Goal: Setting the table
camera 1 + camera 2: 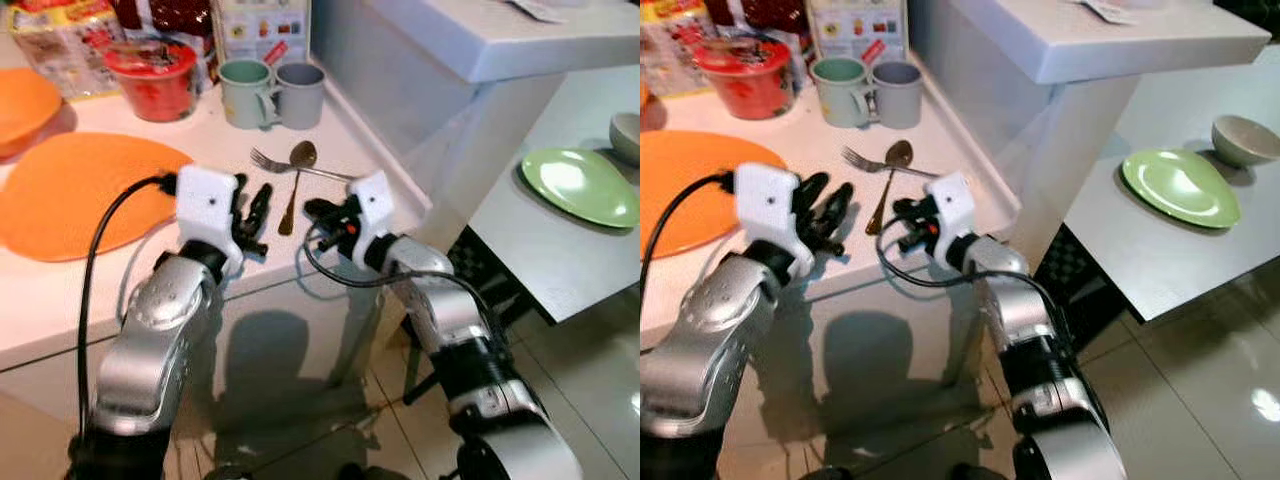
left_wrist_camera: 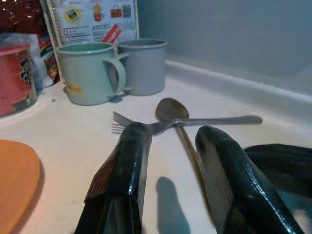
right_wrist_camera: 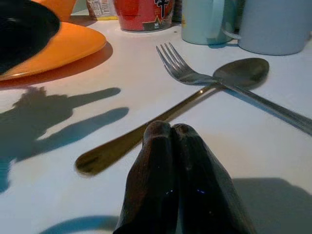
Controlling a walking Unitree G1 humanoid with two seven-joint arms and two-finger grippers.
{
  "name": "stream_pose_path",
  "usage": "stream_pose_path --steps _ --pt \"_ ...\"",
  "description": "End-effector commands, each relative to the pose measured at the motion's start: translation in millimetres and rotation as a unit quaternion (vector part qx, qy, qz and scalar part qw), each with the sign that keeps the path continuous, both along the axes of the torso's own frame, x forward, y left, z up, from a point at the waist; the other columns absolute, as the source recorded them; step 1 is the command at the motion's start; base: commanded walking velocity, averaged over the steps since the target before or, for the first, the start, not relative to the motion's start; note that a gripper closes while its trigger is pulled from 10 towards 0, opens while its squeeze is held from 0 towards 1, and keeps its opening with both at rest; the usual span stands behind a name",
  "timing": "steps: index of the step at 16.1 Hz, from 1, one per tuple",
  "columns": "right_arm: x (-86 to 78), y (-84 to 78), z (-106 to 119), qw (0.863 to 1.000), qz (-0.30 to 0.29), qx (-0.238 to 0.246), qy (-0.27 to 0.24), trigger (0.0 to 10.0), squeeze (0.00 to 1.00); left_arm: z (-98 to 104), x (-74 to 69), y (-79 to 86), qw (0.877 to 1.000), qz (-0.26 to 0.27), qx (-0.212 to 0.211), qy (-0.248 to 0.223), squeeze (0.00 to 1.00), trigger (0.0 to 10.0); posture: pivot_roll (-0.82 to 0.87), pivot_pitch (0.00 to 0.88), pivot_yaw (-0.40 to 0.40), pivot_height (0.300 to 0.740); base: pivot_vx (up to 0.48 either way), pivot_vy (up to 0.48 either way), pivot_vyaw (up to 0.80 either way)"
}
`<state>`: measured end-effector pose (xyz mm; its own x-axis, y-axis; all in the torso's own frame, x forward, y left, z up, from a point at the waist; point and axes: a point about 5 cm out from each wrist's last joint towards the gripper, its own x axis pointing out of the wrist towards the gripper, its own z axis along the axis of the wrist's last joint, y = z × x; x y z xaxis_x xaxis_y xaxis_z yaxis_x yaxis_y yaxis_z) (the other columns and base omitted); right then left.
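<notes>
Both end effectors, left (image 1: pixel 255 215) spread, right (image 3: pixel 170 134) closed empty, flank the spoon (image 1: pixel 296 180) crossing a fork (image 1: pixel 290 166); no writing legible.

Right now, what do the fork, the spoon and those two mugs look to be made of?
The fork looks like polished steel, silvery and reflective. The spoon seems metal too, darker and brassy. The mugs appear matte, perhaps plastic or enamel; hard to tell.

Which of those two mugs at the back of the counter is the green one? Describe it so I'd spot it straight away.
On the white counter, behind the crossed fork and spoon, two mugs stand touching. The green mug is the one nearer the red tub; its neighbour, the grey mug, sits closer to the wall.
</notes>
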<state>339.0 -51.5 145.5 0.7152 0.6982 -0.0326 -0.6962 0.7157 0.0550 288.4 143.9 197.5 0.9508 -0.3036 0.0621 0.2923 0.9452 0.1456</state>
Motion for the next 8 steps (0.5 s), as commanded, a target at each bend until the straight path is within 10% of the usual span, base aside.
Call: stream_pose_path --steps 1,8 --pt "-8.8 -11.9 -33 0.996 -0.018 -0.018 0.08 10.0 0.0 -2 4.1 -2.5 1.0 -0.013 0.014 0.002 0.0 10.0 0.02 0.05 -0.067 0.74 0.0 0.0 0.0" --pt "-38.8 -27.0 0 0.999 0.01 -0.022 0.027 10.0 0.0 2 35.1 -11.9 0.995 -0.065 0.071 0.001 0.0 10.0 0.0 0.04 -0.046 0.74 0.0 0.0 0.0"
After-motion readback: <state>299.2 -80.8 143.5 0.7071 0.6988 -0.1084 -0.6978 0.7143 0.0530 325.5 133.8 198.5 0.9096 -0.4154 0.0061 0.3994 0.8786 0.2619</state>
